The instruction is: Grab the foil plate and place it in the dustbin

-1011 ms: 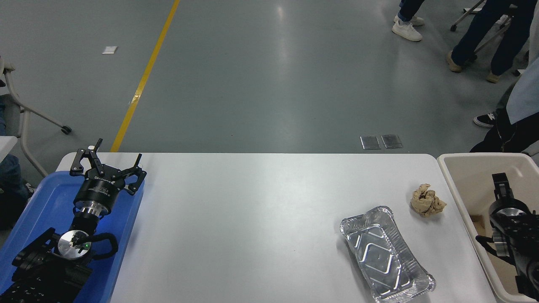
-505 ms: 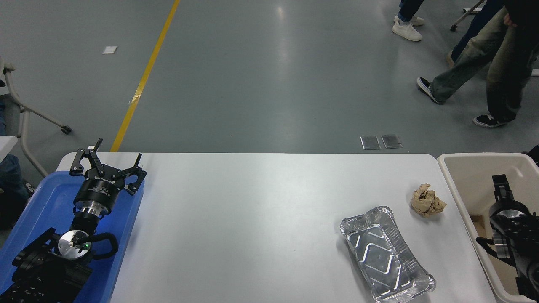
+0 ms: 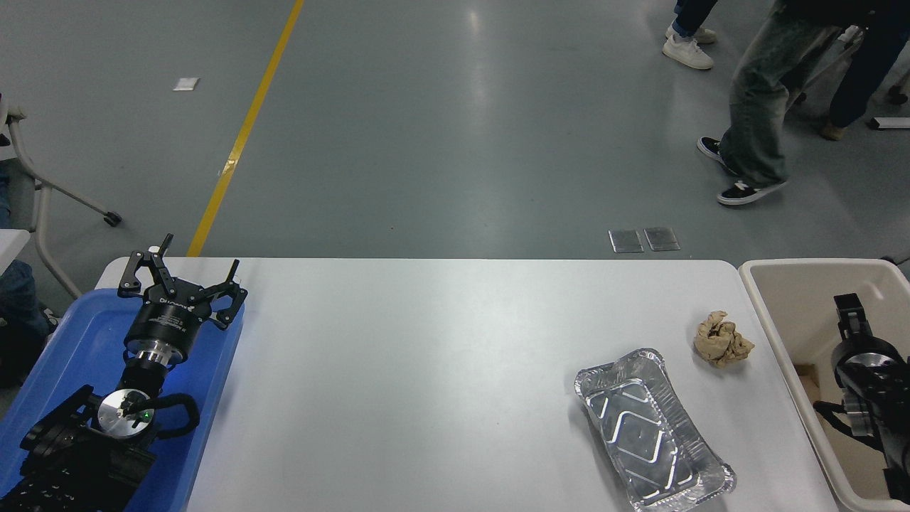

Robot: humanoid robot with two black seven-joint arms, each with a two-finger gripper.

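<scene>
The foil plate (image 3: 650, 429) is a shiny silver rectangular tray lying upright and slanted on the white table (image 3: 426, 370) at the front right. The dustbin (image 3: 789, 288) is a large beige bin standing off the table's right end. My right arm hangs over the bin's inside, and my right gripper (image 3: 847, 313) points away from me, well to the right of the plate and apart from it. My left gripper (image 3: 181, 274) is open and empty, parked over the blue tray (image 3: 78, 341) at the lower left.
A crumpled brown paper ball (image 3: 722, 339) lies on the table between the plate and the bin. People's legs (image 3: 761, 99) move on the floor beyond the table at the top right. A chair frame (image 3: 43, 185) stands at the far left.
My right arm has barely moved over the bin. The people at the top right have walked on. The plate and my left arm have not moved.
</scene>
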